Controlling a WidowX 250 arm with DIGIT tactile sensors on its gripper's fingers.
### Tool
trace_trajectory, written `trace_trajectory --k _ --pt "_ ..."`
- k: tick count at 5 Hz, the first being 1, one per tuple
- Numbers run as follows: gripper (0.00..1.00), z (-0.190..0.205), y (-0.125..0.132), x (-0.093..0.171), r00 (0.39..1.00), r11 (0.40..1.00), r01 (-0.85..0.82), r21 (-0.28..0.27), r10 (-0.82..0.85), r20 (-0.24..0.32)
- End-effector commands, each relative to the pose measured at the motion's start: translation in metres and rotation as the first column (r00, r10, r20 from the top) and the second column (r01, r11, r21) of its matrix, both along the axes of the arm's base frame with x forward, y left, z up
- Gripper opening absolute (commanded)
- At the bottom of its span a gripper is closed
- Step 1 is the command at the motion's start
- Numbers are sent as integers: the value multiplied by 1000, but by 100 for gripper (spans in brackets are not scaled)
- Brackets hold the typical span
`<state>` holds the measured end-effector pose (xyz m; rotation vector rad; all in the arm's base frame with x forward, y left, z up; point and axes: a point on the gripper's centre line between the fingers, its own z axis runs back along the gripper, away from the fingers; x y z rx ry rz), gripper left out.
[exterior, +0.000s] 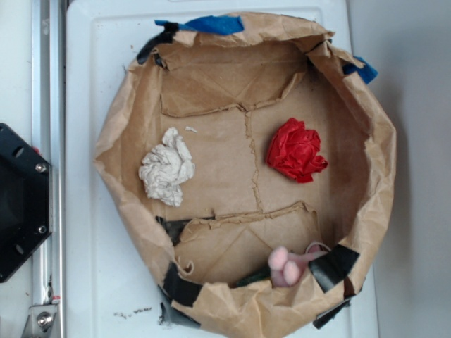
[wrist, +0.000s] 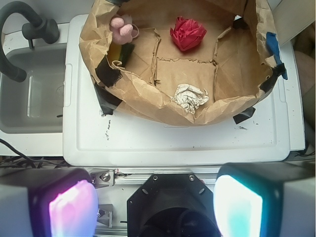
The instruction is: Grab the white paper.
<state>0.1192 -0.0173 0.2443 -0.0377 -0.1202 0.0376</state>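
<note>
white paper (exterior: 167, 174) lies loose on the floor of the brown paper basket (exterior: 134, 98), against its wall, well apart from the red paper ball (exterior: 296, 150) | pink plush (exterior: 287, 266) tucked at basket rim | end effector (wrist: 155, 205) released, pads spread wide, outside the basket, likely staged for approach | white counter (wrist: 173, 143), sink (wrist: 29, 94) beside it

Brown paper bag tray (exterior: 120, 127), red paper ball (exterior: 296, 150), pink plush toy (exterior: 287, 266), sink (wrist: 29, 94)
</note>
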Motion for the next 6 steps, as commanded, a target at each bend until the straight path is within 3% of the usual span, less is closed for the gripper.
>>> trace_trajectory --k 1,2,3,4,5,6 --pt "100 0 0 0 1000 1000 0 0 0 0" --pt "100 8 -3 40 998 998 -59 -13 59 23" --pt "100 -4 3 69 998 998 -64 13 64 28" --pt "100 -27 13 83 999 1000 14 11 -15 42" --pt "100 -66 33 91 998 997 57 43 -58 33" --pt "100 -80 53 98 999 998 34 48 -36 38"
